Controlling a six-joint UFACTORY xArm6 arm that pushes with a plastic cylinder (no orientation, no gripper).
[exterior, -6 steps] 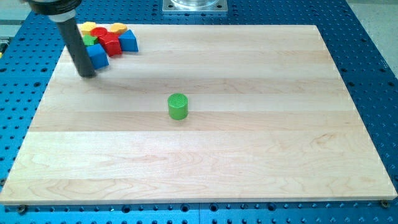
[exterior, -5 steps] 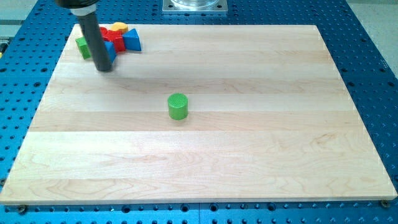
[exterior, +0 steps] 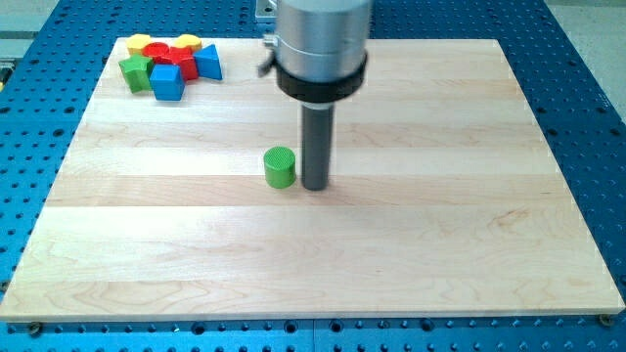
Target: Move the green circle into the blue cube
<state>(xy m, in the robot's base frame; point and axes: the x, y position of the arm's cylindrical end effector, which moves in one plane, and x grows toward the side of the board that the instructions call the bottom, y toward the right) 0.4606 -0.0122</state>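
The green circle (exterior: 280,167), a short green cylinder, stands near the middle of the wooden board (exterior: 440,225). My tip (exterior: 315,185) rests on the board just to the circle's right, a small gap apart from it. The blue cube (exterior: 167,82) sits in the cluster of blocks at the board's top left corner, far up and left of the green circle.
The corner cluster also holds a blue triangular block (exterior: 206,63), a green block (exterior: 135,71), red blocks (exterior: 176,61) and yellow blocks (exterior: 136,44) packed around the blue cube. The arm's grey housing (exterior: 321,44) hangs over the board's top middle.
My tip has moved from beside the top left cluster across to the right side of the green circle. The blue cube now sits slightly right of where it was. The green circle has not moved.
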